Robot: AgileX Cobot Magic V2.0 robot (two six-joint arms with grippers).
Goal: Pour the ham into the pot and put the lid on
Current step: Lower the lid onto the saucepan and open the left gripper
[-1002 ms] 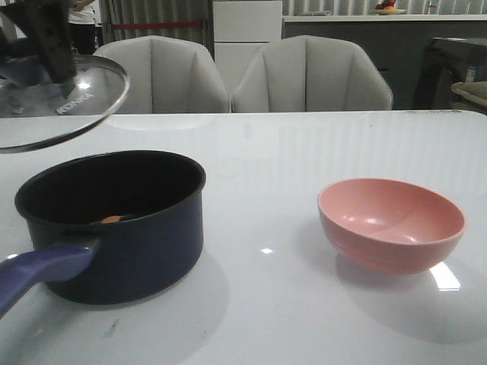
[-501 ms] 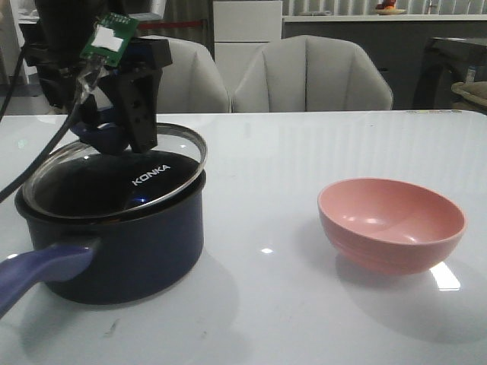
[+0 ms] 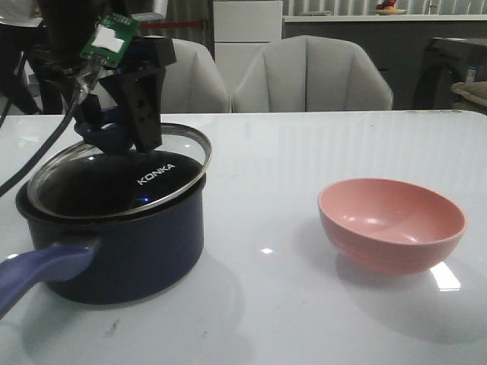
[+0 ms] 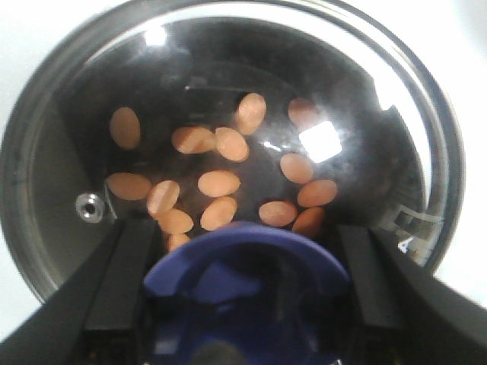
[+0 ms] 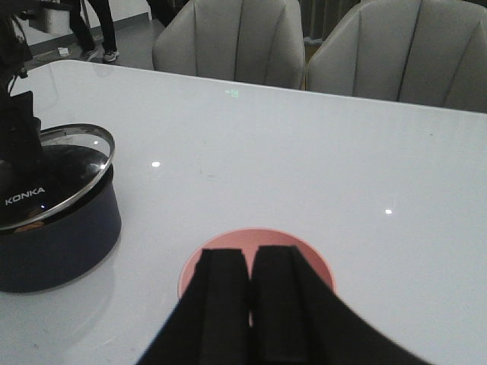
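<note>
Since half a second ago, barely anything has moved: the round clear glass lid [image 3: 122, 171] with the metal rim sits a touch more tilted, its right edge lifted.

White glossy counter [image 3: 319, 152] carries it all. At 9 o'clock sits the dark navy round pot [image 3: 114, 236] with its purple-blue handle [image 3: 38, 274] pointing to 7. The lid rests crooked on the pot's rim. The left gripper [image 3: 122, 125] is clamped on the lid's purple-blue knob [image 4: 243, 274]. A salmon-pink round bowl [image 3: 390, 223] sits at 3. The right gripper [image 5: 249, 304] is held back on the near side of the bowl, pinched closed, holding nothing. Pale orange-pink ham chunks [image 4: 219, 182] lie in the pot under the glass.
</note>
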